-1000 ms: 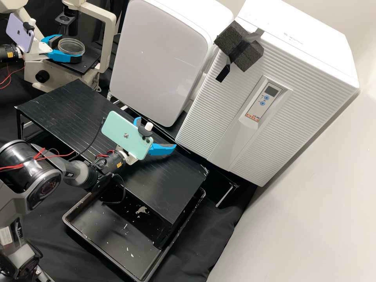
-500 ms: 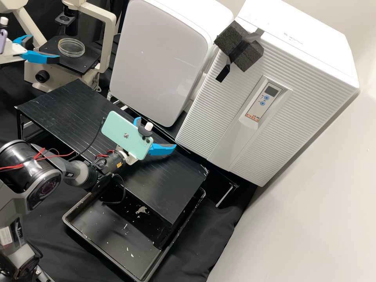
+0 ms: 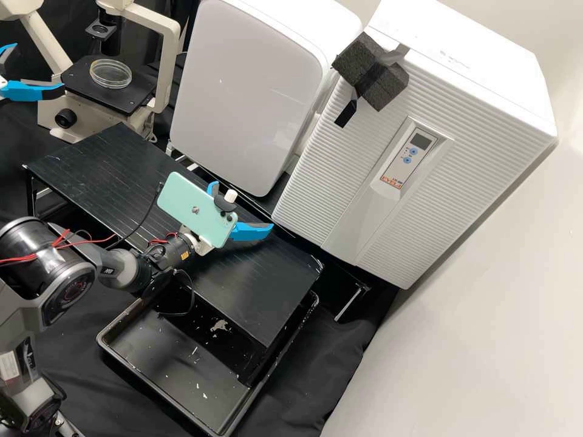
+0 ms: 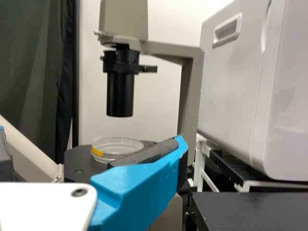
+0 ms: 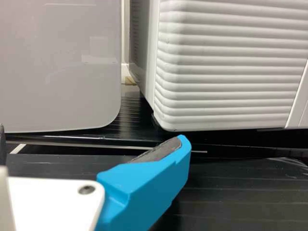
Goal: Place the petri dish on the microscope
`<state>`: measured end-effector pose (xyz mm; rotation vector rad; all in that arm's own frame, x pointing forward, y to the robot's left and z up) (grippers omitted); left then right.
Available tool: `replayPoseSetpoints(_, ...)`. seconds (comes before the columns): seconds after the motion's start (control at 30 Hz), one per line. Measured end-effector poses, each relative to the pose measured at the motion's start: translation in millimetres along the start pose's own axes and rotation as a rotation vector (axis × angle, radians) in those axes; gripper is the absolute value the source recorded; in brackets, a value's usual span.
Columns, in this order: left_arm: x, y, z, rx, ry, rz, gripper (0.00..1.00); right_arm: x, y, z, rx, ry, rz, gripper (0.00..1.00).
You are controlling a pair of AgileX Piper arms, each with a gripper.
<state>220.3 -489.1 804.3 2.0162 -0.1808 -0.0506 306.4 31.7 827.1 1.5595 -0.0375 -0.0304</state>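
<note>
The clear round petri dish (image 3: 111, 73) lies flat on the black stage of the cream microscope (image 3: 169, 67) at the high view's upper left. My left gripper (image 3: 36, 68) stands open at that view's left edge, apart from the dish. In the left wrist view the dish (image 4: 117, 148), with a yellow mark on its side, rests under the microscope's black tube (image 4: 120, 91), partly behind one finger of my open left gripper (image 4: 91, 139). Over the black rack, my right gripper (image 3: 244, 206) is open and empty; the right wrist view shows this gripper (image 5: 91, 134) too.
The black slatted rack (image 3: 97, 176) stands in front of the microscope, with a black tray (image 3: 164, 376) partly beneath it. Behind the rack are a white cabinet (image 3: 249, 79) and a ribbed white unit (image 3: 352, 164) with a foam block (image 3: 370, 71).
My left gripper was around the dish at the microscope and has drawn back to the left, leaving the dish on the stage. The right arm has kept still.
</note>
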Motion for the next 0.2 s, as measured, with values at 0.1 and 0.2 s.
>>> replayPoseSetpoints(0.1,-10.8,-2.8,6.6,-0.024,-0.023,0.021,1.0,0.0,0.0,0.0,0.0,0.0,0.0,1.0)
replayPoseSetpoints(0.2,-18.3,-5.8,10.7,-0.04,-0.037,0.011,1.0,0.0,0.0,0.0,0.0,0.0,0.0,1.0)
